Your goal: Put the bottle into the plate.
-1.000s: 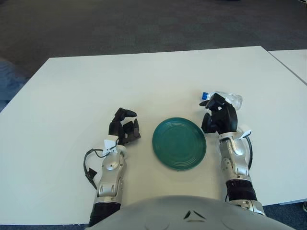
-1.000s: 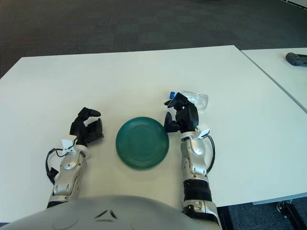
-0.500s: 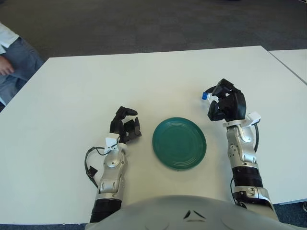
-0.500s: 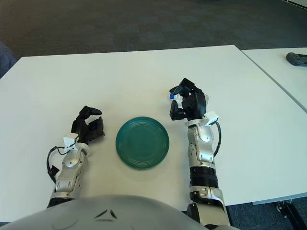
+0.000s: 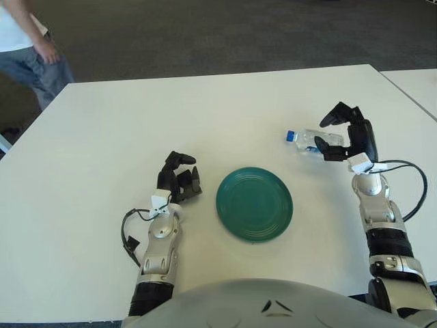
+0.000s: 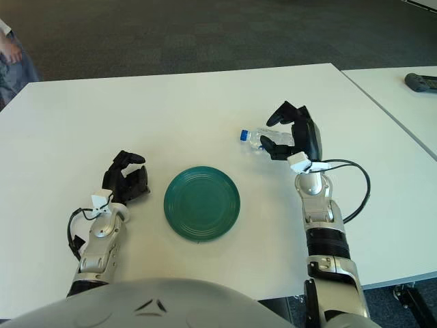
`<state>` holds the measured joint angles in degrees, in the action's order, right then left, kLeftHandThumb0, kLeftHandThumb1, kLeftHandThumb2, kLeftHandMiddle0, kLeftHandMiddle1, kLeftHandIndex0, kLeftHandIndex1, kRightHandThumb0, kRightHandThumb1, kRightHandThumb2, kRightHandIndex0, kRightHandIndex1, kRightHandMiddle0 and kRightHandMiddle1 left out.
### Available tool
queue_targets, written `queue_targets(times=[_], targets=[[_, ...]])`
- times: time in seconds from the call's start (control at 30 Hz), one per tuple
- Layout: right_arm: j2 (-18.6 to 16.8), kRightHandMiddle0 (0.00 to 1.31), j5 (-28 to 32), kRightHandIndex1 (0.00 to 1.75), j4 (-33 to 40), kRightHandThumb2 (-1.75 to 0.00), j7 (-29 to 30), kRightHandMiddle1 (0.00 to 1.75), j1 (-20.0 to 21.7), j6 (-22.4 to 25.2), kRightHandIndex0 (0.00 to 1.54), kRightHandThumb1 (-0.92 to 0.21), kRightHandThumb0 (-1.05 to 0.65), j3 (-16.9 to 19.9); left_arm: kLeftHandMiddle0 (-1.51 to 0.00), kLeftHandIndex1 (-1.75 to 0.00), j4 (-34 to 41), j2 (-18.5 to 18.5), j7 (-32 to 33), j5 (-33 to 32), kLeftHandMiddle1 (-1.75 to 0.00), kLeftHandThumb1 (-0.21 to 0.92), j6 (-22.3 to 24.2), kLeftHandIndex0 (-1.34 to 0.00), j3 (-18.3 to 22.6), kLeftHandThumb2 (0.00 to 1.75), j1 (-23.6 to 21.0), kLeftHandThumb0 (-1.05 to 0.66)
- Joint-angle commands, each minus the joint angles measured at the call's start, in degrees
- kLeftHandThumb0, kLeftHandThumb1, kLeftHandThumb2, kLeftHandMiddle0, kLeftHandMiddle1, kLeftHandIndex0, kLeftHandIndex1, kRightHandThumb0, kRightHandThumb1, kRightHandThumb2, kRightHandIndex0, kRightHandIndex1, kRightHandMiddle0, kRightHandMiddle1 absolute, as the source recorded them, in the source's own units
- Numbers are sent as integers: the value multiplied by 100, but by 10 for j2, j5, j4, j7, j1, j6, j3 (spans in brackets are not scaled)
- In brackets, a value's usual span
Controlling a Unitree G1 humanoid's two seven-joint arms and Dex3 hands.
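A clear plastic bottle [image 5: 305,139] with a blue cap [image 5: 289,136] lies on its side on the white table, cap pointing left, up and to the right of the green plate [image 5: 254,203]. My right hand [image 5: 323,137] is at the bottle's right end, open, one finger raised above it and the thumb just in front of it; the bottle's base shows between finger and thumb. The plate holds nothing. My left hand [image 5: 180,176] shows to the left of the plate, fingers loosely curled with nothing in them.
A second white table [image 5: 418,85] stands to the right across a narrow gap, with a black object [image 6: 420,80] on it. A person [image 5: 27,48] walks past the table's far left corner. A black cable [image 5: 412,198] loops beside my right forearm.
My right hand moved to the right and up off the bottle, uncovering its body. The bottle stayed put. The person walked further along the far left.
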<state>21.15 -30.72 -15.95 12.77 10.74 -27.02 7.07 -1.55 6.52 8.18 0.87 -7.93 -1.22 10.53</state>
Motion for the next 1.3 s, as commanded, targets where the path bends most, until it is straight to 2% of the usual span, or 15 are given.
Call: queue_targets(times=[0.0,0.07,0.1,0.17,0.27,0.33,0.47,0.63,0.77,1.0,1.27], targets=[[54,19,-118,112,-16,-51,49,153,29,29,28,-87,-44,-47,-115,-175,-17,10,13,6,-175,37,1,-57,3,124,-9,-47],[63,9,-131,92,-20,-42,55,133,32,35,25,-90,-58,-56,-114,-175,-18,9,14,5,-175,38,-1,-57,3,124,-9,-47],[71,8,-140,89,-23,-41,56,130,35,40,25,-90,-60,-62,-114,-175,-18,9,14,5,-175,38,-2,-57,3,124,-9,-47],[88,3,-155,66,-34,-39,53,116,45,51,23,-91,-67,-75,-114,-175,-19,9,14,4,-175,38,-4,-57,2,124,-9,-47],[118,1,-174,42,-75,-41,42,96,71,64,20,-92,-76,-98,-114,-175,-19,9,13,1,-175,38,-9,-57,2,124,-8,-47],[135,0,-187,23,-101,-48,37,71,86,69,15,-92,-89,-116,-115,-175,-20,9,14,1,-175,37,-12,-57,2,124,-8,-47],[153,0,-190,7,-118,-58,35,37,96,67,6,-92,-101,-141,-117,-175,-21,9,16,2,-175,37,-17,-58,2,125,-7,-47],[170,0,-184,1,-136,-61,39,9,106,43,1,-92,-104,-168,-118,-175,-22,10,17,1,-175,36,-20,-58,2,126,-7,-47],[178,0,-180,0,-134,-62,32,2,109,37,0,-92,-105,-183,-119,-175,-22,10,20,3,-175,36,-20,-59,1,127,-7,-47],[186,0,-168,0,-127,-62,6,0,111,35,0,-92,-105,-195,-118,-175,-26,9,18,2,-175,35,-26,-59,-1,127,-6,-47],[193,0,-131,0,-125,-62,-60,0,116,20,0,-92,-105,-197,-118,-175,-28,14,30,8,-175,36,-24,-59,-3,127,-8,-47]])
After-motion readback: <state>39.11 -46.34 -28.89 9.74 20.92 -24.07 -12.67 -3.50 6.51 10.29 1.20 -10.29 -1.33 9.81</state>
